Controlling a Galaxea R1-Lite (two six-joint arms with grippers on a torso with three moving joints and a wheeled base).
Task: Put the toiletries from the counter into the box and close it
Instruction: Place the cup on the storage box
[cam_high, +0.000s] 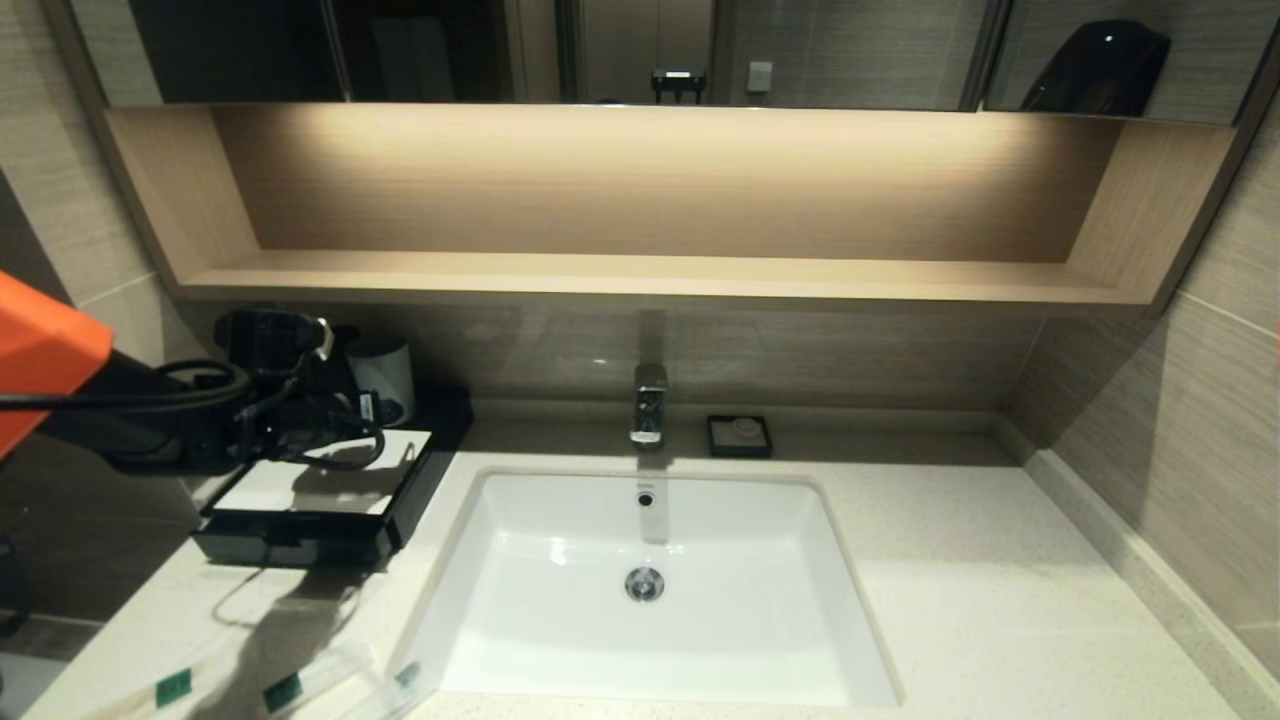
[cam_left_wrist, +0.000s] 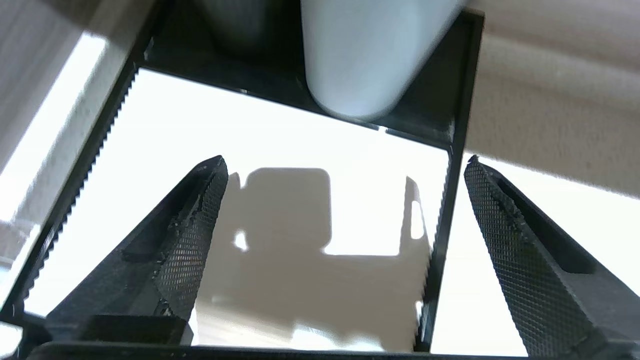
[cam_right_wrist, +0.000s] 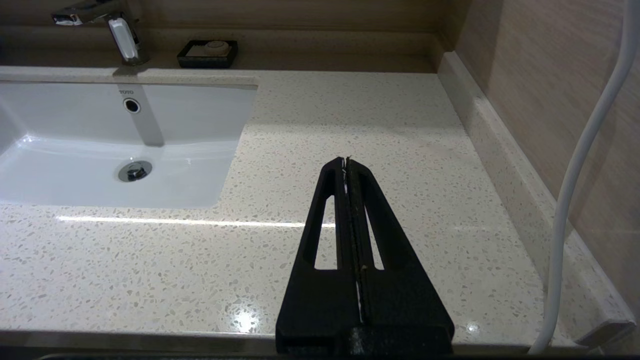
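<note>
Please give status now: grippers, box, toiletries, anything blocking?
Left gripper open, empty, over box. Right gripper shut, parked over counter. Toiletries lie on counter. Cup on rear part of box.

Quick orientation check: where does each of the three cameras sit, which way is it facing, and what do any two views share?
Head: high, looking forward and down over the sink, box and left arm.
Left wrist: behind the open left gripper, looking at the box top and cup.
Right wrist: behind the shut right gripper, low over the counter.
Shared: sink, faucet, soap dish.
</note>
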